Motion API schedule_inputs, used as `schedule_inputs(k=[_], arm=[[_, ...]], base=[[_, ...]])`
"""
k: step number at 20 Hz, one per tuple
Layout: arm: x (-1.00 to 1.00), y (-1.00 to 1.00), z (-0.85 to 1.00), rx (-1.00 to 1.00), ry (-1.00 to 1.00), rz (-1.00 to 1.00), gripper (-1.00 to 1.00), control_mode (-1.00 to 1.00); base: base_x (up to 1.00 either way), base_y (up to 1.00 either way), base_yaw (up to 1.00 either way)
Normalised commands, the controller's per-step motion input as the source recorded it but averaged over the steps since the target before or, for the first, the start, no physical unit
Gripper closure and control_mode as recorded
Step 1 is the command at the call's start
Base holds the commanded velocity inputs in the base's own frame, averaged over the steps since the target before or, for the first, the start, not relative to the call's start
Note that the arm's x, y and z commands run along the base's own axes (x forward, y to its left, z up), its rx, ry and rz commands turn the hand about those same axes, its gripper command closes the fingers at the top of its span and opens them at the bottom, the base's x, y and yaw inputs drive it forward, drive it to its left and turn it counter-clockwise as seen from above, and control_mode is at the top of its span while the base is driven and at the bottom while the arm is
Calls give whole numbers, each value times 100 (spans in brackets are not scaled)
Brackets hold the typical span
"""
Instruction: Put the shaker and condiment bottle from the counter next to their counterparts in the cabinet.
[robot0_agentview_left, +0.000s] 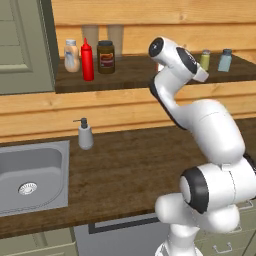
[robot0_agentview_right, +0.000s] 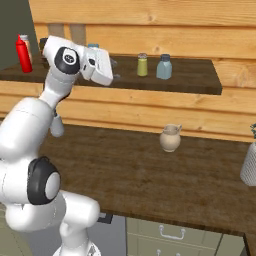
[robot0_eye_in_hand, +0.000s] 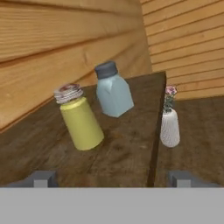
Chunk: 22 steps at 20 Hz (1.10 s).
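Red squeeze bottle stands at the left of the dark shelf board beside the peach bottle. Further right, the yellow-green shaker stands just beside the pale blue shaker. My fingertips sit apart, empty, before them.

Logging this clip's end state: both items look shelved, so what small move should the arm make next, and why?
Probably draw the tool straight back from the shelf. The yellow-green shaker stands free beside the blue shaker, the red bottle by the peach bottle, and the fingers hold nothing.
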Motion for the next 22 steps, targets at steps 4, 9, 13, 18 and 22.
schedule_inputs(k=[4,9,13,18,22], arm=[[-97,43,24,-2,-8,1,-100,-100],[-94,41,3,0,-3,6,-100,-100],[-67,40,0,0,0,12,-100,-100],[-68,58,-3,0,-1,23,-100,-100],[-80,73,-9,0,-4,28,-100,-100]], base=[[0,0,0],[0,0,0],[0,0,0],[0,0,0],[0,0,0]])
